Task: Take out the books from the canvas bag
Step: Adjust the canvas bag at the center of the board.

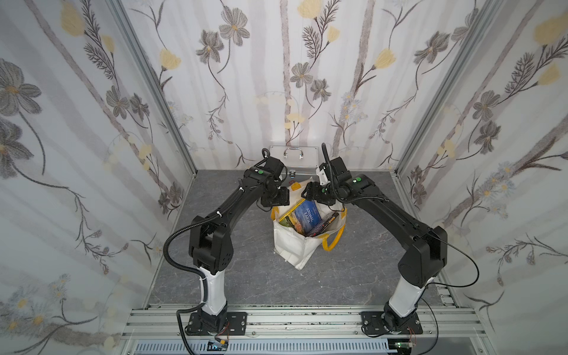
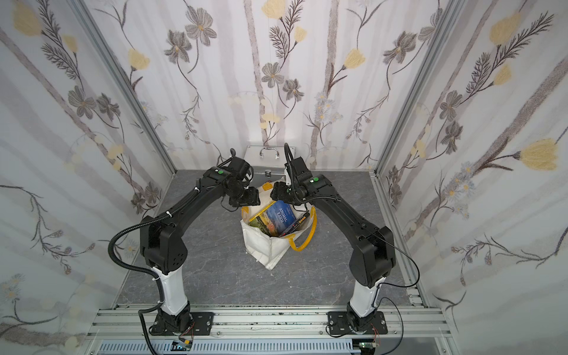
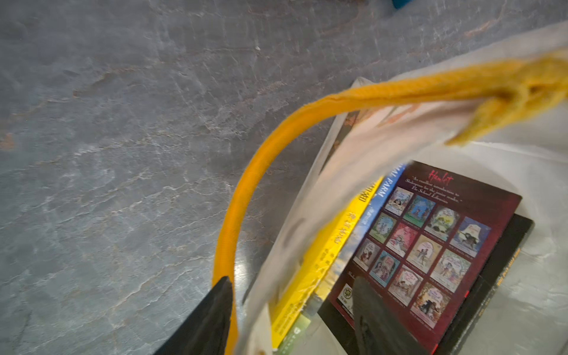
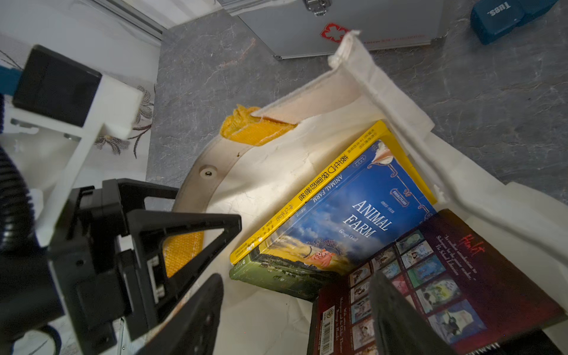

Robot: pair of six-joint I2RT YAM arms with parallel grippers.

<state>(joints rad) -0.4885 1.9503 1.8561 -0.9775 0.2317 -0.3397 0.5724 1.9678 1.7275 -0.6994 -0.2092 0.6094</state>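
The cream canvas bag (image 1: 292,246) stands open mid-table with the books inside. Blue "Animal Farm" (image 4: 353,221) leans on a yellow book (image 4: 338,172). A dark red book (image 3: 424,246) lies back cover up, with a black book (image 3: 498,276) under it. My left gripper (image 3: 295,307) is open and straddles the bag's left rim. One of its fingers (image 3: 215,316) is outside by the yellow handle (image 3: 246,196); the other is inside, over the dark red book. My right gripper (image 4: 296,310) is open inside the bag's mouth, with one finger (image 4: 396,313) over the dark red cover.
A silver metal case (image 1: 293,156) with a handle stands against the back wall just behind the bag. A blue box (image 4: 507,15) lies near it. The bag's other yellow handle (image 1: 333,242) hangs down its right side. Flowered walls close in three sides.
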